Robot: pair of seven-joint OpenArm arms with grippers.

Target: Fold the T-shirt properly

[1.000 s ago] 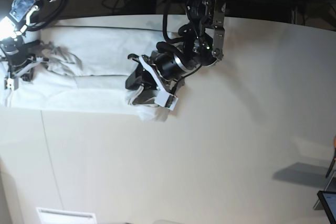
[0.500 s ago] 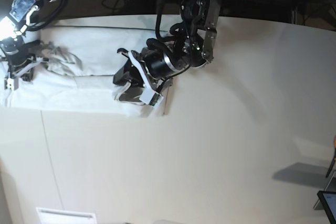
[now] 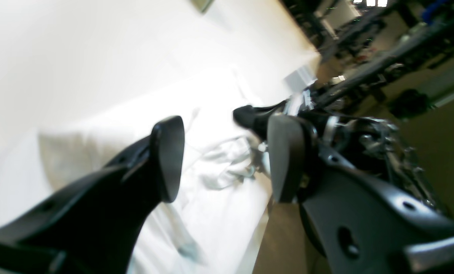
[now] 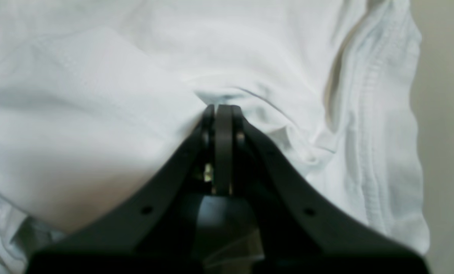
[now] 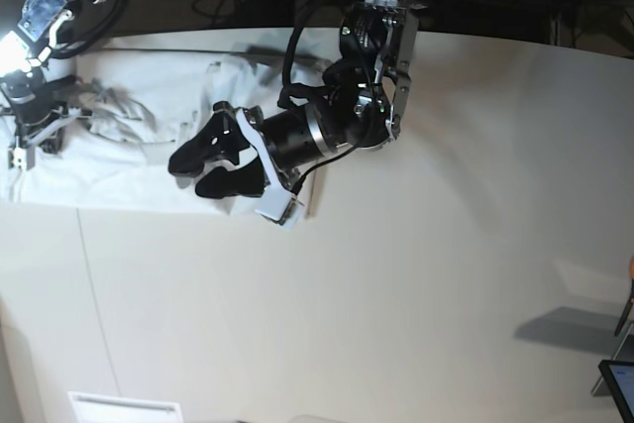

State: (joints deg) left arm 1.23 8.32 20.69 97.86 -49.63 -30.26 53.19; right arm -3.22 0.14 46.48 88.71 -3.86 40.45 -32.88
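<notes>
**One Arm Pinching Cloth, the Other Spread Wide Above It**

While the base view takes in the whole tabletop, only the wrist cameras settle what each tool is doing. From the base view the T-shirt lies as a long white band across the table's far left part, rumpled at its left end. The right gripper sits on that rumpled end, but at this distance its jaws are too small to read. The right wrist view fills the gap: the right gripper has its two dark fingers pressed flat together with a fold of the T-shirt bunched at their tips, and a stitched hem runs down the right side beside a strip of bare table.

The left gripper appears in the base view as two dark fingers splayed over the shirt's right portion, near its front edge. Whether the fingers touch the fabric cannot be told from there. The left wrist view, though blurred, shows the left gripper with a wide gap between its pads and nothing caught in it; the white cloth lies beyond, and the other arm's dark hardware shows past the fingertips.
</notes>
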